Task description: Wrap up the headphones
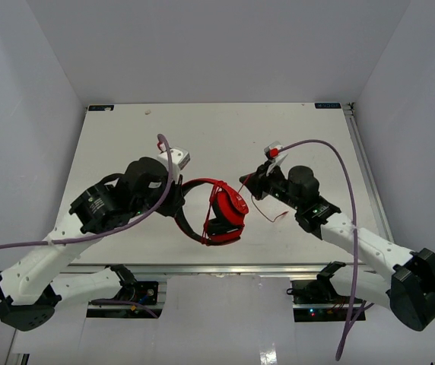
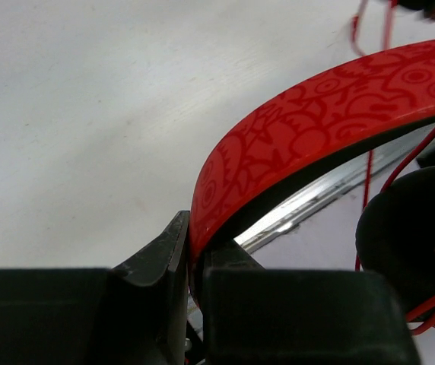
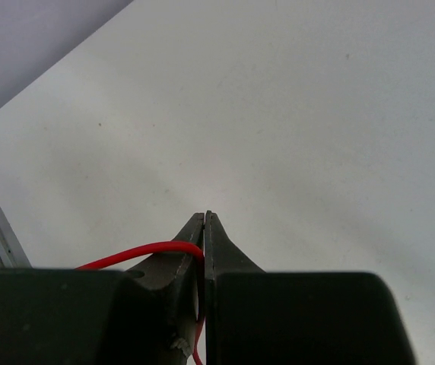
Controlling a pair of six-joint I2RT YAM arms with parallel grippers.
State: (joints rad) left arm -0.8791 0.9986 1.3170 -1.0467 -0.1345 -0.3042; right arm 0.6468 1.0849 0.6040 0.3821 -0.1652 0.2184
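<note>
Setting: a white table boxed in by pale walls, seen from the top camera.
Headphones: the red and black headphones are held up above the table, between the two arms.
Left gripper: the left gripper sits at the headphones' left side, on the band.
Right gripper: the right gripper is just behind the headphones to the right, with the thin red cable trailing from it.
Left wrist view: the jaws are clamped on the patterned red headband, which arcs up and right from them. A black earcup pad shows at the right, with cable strands beside it.
Right wrist view: the jaws are pinched tight on the cable, which curves off to the left above the table.
</note>
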